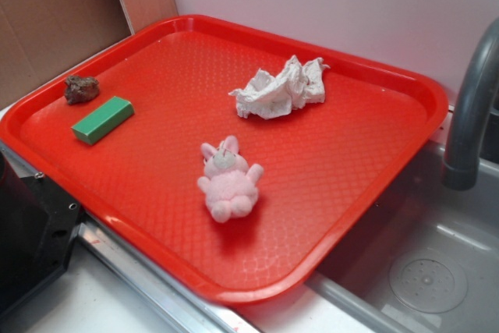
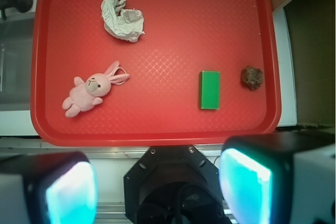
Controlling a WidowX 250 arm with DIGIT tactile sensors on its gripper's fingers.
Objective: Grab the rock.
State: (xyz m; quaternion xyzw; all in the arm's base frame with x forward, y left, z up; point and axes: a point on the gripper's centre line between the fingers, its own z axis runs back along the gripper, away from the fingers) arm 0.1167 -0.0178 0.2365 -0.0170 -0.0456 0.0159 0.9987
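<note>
Rock (image 1: 81, 89), a small, rough, lumpy brown-grey stone, lies on the red plastic tray (image 1: 327, 216) with a textured floor, close against the tray's rim at one end. In the wrist view the same stone (image 2: 252, 77) sits near the tray's (image 2: 157, 129) right-hand edge. Just beside it, apart and not touching, lies a green rectangular block (image 1: 103, 119), flat on its broad face; the block (image 2: 210, 89) is between the stone and the middle of the tray. Well apart from both, towards the tray's centre, a pink plush rabbit (image 1: 228, 180) lies on its back, seen in the wrist view (image 2: 90, 91) on the tray's left half. A crumpled wad of white paper (image 1: 281, 90) rests nearer the tray's far rim, well away from the stone (image 2: 122, 14).

The gripper (image 2: 157, 182) hangs high over the tray's near rim, clear of everything on it. Its two fingers (image 2: 252, 182) show at the bottom of the wrist view, spread wide apart with nothing between them. A grey curved tap (image 1: 472, 107) stands beside the tray over a metal sink (image 1: 429, 271).
</note>
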